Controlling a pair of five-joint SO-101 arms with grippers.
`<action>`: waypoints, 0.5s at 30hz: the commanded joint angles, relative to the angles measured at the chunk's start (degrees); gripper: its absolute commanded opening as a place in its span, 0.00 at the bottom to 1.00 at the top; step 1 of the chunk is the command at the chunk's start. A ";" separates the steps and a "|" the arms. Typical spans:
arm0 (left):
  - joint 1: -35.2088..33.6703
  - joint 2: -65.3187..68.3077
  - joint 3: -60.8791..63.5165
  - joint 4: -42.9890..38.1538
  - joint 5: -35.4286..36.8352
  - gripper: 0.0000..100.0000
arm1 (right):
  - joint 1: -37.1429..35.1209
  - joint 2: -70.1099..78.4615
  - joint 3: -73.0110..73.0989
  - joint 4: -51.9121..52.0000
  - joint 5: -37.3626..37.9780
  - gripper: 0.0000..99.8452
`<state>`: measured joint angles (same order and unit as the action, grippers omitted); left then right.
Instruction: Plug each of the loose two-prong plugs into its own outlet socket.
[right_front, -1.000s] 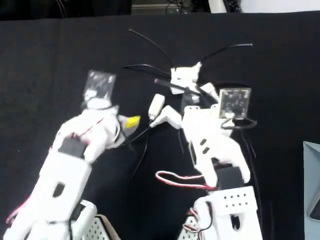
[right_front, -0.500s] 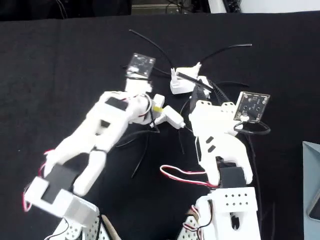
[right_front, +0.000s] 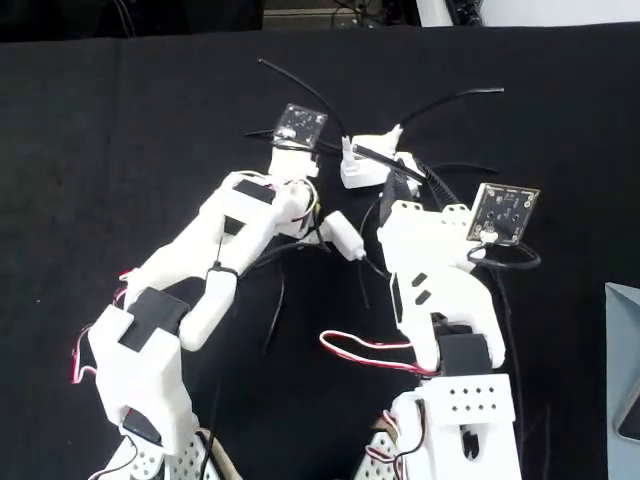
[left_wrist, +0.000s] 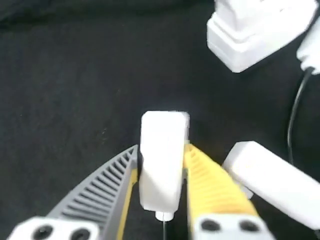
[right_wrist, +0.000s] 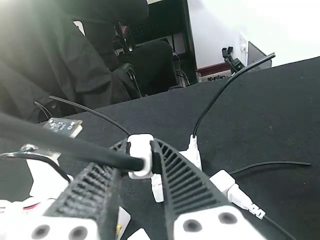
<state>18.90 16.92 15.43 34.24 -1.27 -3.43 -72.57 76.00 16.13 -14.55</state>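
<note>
My left gripper (left_wrist: 161, 150) is shut on a white two-prong plug (left_wrist: 160, 165), held upright between its grey and yellow fingers a short way from the white outlet block (left_wrist: 250, 35). A second white plug (left_wrist: 275, 180) lies loose beside the yellow finger. In the high view the left gripper (right_front: 312, 212) sits just short of the outlet block (right_front: 365, 160), with the loose plug (right_front: 345, 235) next to it. My right gripper (right_wrist: 140, 149) is shut on a white plug (right_wrist: 141, 156) with a black cord, close to the block (right_wrist: 196, 150); the high view shows it (right_front: 397, 185) beside the block.
Several thin black cords (right_front: 300, 85) fan out over the black table behind the outlet block. Red and white servo wires (right_front: 360, 358) loop near the right arm's base. A grey object (right_front: 625, 370) sits at the table's right edge.
The left arm has swung from the left side to the centre and stretched toward the outlet block. The right arm shifted slightly right at first, then held still.
</note>
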 joint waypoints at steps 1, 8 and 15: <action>-1.01 -0.79 -2.59 2.73 -2.81 0.05 | 0.53 -0.13 -0.48 -1.05 -0.70 0.01; -3.30 -13.01 -2.24 17.93 -10.11 0.03 | 0.44 -0.13 -0.40 -0.97 -0.70 0.01; -10.68 -27.08 -0.48 27.78 -20.92 0.03 | 0.44 -0.13 -0.40 -0.97 -0.70 0.01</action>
<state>11.25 -3.21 15.08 58.95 -17.63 -3.43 -72.57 76.00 16.13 -14.55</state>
